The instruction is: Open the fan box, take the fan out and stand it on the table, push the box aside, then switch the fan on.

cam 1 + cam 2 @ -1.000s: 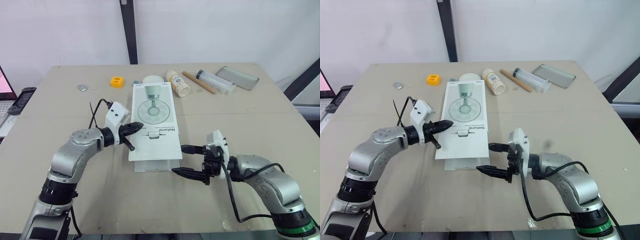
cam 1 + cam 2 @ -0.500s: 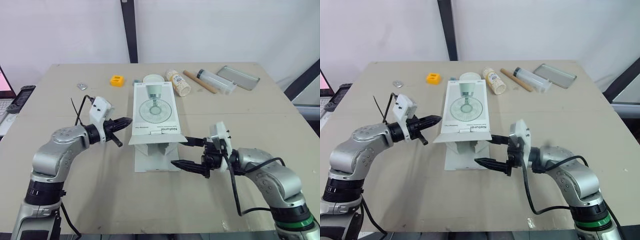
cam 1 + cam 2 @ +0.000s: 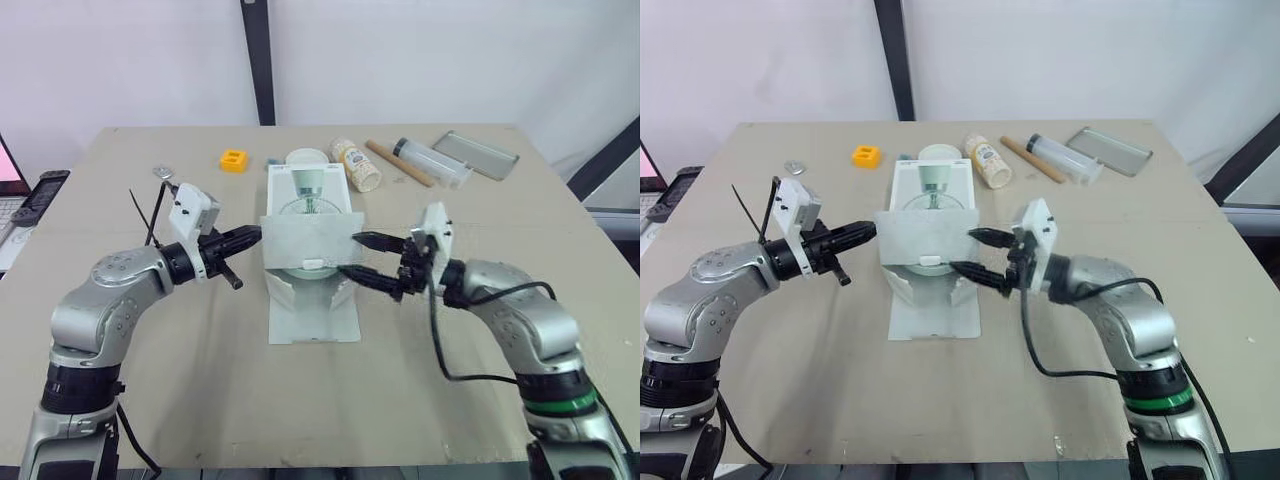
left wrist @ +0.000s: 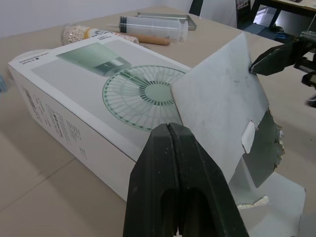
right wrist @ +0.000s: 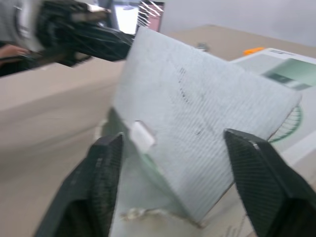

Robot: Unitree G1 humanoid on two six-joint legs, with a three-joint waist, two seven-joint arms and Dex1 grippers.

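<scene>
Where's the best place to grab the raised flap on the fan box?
Pinch the flap at its free right edge, coming in from the robot's right. It stands upright as a thin sheet, and the open right gripper is level with that edge.

The fan box [image 3: 309,188] flap [image 3: 306,240] stands raised between left hand [image 3: 253,235] and spread-fingered right hand [image 3: 355,256].

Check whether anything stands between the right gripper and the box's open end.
Nothing separate does. The flap stands upright over the near end of the box; the right gripper, jaws open, is at its right edge. The opening below looks uncovered.
</scene>
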